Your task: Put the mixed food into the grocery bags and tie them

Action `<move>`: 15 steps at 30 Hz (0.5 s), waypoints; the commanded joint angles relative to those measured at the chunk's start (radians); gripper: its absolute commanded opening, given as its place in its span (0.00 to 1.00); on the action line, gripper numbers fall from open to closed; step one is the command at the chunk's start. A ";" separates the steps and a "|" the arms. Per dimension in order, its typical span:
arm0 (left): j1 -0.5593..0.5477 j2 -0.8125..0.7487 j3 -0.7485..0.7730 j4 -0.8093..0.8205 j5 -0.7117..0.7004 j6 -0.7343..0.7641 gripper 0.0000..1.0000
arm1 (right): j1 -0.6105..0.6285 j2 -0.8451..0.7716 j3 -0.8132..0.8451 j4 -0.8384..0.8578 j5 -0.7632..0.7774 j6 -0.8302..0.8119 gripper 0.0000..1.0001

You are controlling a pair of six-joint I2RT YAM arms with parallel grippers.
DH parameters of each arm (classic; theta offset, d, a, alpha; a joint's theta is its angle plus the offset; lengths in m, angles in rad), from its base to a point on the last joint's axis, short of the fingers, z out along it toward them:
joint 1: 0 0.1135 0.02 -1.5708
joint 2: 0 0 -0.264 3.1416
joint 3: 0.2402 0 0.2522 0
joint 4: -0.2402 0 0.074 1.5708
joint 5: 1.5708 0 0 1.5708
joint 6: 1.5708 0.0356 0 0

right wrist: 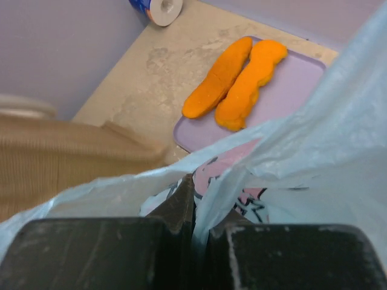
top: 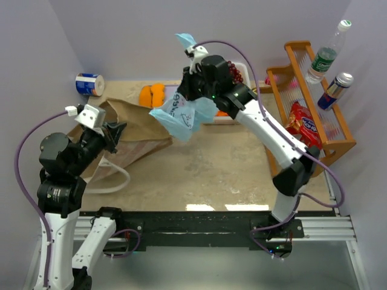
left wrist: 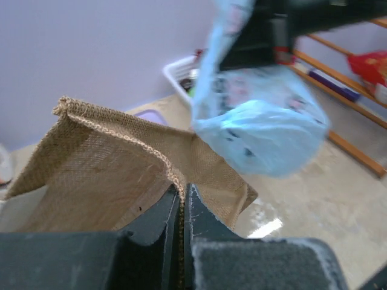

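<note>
Bright even light, glare strip on table [top: 230,207], blue bag [left wrist: 260,139] blurred up close.

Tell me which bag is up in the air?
The light-blue plastic bag, hanging from the right tool. The brown bag is held up too, its edge pinched by the left tool.

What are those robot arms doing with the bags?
The right gripper is shut on the top of the blue bag, holding it up off the table so it hangs, bulging at the bottom. The left gripper is pinching the rim of the brown bag, which is held up too. What is inside either bag cannot be seen.
</note>
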 commanded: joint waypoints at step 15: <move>-0.078 0.124 0.029 -0.026 0.525 0.016 0.00 | -0.006 0.458 0.316 0.109 -0.034 0.072 0.14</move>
